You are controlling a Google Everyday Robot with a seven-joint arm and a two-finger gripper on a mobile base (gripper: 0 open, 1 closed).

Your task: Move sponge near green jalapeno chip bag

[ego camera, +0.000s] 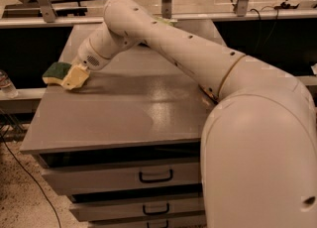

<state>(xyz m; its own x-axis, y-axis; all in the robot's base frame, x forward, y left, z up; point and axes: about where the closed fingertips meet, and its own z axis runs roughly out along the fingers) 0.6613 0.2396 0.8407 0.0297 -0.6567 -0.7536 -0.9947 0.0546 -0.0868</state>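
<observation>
The sponge (54, 70), dark green on top with pale yellow foam below, lies at the left edge of the grey table (124, 113). My gripper (75, 77) is down at the table surface, right against the sponge's right side. I cannot tell whether it has hold of the sponge. A small pale green sliver (166, 21) shows behind my arm at the table's far edge; the green jalapeno chip bag is otherwise hidden by the arm.
My large white arm (198, 63) crosses the table from the right front to the left. A small orange-brown thing (205, 92) peeks out under the arm at the right. Drawers (153, 176) are below the tabletop. A bottle (6, 84) stands left of the table.
</observation>
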